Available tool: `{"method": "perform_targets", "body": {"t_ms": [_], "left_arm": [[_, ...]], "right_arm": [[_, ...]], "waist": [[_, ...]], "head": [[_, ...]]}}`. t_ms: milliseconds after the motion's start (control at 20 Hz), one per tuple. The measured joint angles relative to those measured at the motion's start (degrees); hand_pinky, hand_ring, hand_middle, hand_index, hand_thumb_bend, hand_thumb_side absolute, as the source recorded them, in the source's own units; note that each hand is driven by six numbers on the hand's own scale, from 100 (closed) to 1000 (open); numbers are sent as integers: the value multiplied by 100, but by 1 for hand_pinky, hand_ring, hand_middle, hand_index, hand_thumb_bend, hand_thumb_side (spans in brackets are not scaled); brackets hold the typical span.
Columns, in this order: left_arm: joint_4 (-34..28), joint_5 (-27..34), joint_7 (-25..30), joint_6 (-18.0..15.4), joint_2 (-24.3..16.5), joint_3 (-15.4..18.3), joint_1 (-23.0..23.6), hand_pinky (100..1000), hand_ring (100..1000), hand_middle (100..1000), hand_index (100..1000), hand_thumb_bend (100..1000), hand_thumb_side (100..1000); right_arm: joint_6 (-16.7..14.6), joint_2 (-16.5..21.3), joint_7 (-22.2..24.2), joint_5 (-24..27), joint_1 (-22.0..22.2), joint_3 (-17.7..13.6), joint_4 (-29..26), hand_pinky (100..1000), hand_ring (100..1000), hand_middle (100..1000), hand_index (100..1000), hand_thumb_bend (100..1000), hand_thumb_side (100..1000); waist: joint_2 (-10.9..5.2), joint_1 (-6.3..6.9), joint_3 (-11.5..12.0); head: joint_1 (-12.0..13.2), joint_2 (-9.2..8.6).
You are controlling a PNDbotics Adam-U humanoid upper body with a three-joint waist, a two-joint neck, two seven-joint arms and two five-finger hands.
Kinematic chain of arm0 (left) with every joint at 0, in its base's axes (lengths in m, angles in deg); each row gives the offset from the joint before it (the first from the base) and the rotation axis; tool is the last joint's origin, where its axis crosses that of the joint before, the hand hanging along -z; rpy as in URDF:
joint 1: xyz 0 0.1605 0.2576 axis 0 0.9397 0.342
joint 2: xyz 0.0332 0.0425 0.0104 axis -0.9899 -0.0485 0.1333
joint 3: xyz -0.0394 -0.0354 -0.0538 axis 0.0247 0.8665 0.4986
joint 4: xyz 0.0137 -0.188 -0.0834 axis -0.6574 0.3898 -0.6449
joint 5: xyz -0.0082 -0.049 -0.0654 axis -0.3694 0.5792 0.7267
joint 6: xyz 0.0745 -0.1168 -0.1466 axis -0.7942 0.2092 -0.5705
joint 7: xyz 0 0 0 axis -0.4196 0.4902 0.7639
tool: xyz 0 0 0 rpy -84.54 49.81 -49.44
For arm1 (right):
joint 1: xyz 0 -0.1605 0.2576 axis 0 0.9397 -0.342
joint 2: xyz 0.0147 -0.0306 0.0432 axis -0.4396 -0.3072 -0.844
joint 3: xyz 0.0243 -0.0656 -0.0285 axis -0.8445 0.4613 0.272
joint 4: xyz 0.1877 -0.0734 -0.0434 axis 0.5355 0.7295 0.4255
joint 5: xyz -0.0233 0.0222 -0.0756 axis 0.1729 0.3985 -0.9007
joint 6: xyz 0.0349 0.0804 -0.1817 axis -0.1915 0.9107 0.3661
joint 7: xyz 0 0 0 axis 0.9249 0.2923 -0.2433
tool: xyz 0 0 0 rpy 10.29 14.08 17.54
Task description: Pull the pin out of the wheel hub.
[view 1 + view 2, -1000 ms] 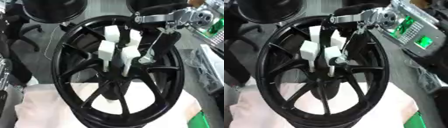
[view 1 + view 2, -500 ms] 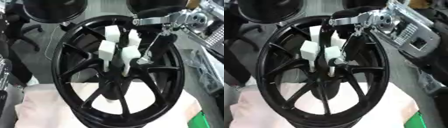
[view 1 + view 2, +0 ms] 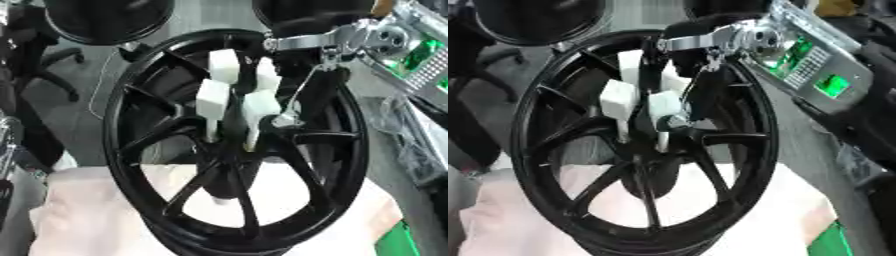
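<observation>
We see a small pale fingertip near the hub [image 3: 234,145], just right of the white blocks and at the tip of a thin rod that slants down from our right hand. The hub sits at the middle of a black wheel [image 3: 131,190] that lies flat before us, its spokes fanning out to the rim. Four white blocks [image 3: 213,97] cluster over the hub, two higher and two lower, each on a pale stem that runs down toward the centre; a pale stub [image 3: 223,201] shows below the hub between the lower spokes. Our right hand [image 3: 710,40] comes in from the upper right, a silver and black assembly lying across the top of the rim, with dark fingers [image 3: 710,95] reaching down inside the wheel by the white blocks; we cannot tell whether they are touching one. The wheel lies on a pale pink cloth [image 3: 79,220] spread over the surface. A silver panel with green patches [image 3: 815,65] lies to the right, beyond the rim. A green patch [image 3: 398,242] shows at the lower right corner. Dark round shapes [image 3: 105,20] stand behind the wheel at the top. Our left hand shows in part at the left edge of the left eye view.
</observation>
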Motion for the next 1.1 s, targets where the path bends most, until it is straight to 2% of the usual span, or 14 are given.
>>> {"method": "perform_targets", "body": {"t_ms": [1100], "left_arm": [[0, 5, 15, 8, 0, 0, -8, 735, 812, 816, 696, 476, 577]], "right_arm": [[-52, -39, -60, -240, 69, -2, 131, 100, 105, 625, 717, 440, 170]], "waist": [[46, 19, -4]], "head": [[-20, 8]]}}
